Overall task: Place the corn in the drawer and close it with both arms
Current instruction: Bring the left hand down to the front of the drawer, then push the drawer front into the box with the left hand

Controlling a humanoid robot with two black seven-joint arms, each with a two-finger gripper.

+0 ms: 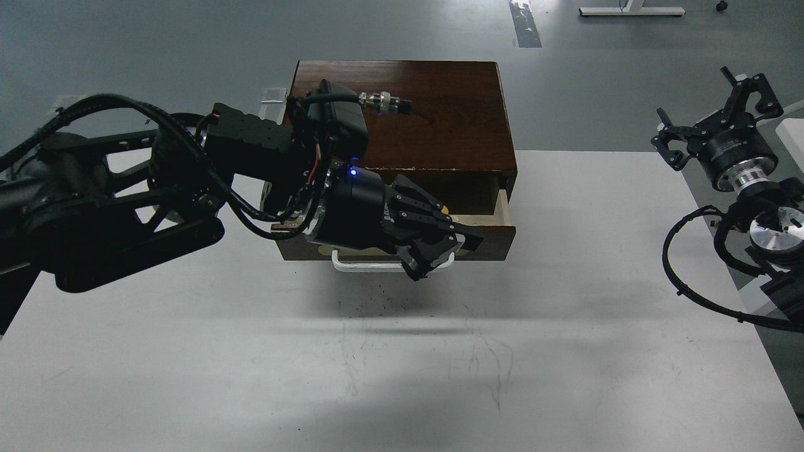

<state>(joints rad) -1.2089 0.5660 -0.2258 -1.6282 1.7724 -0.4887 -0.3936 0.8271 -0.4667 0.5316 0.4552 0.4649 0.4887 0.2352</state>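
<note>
Counting one drawer [496,233], two grippers [433,248] [716,129]

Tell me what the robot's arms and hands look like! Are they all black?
Mostly black. The left arm is chunky, with looping black cables, thin red wires and a small blue light. Its left hand has several jointed black fingers with grey tips. A silver plug sticks out on top. The right arm has shiny silver rings and a curling black cable. The right hand is a spiky black claw.
</note>
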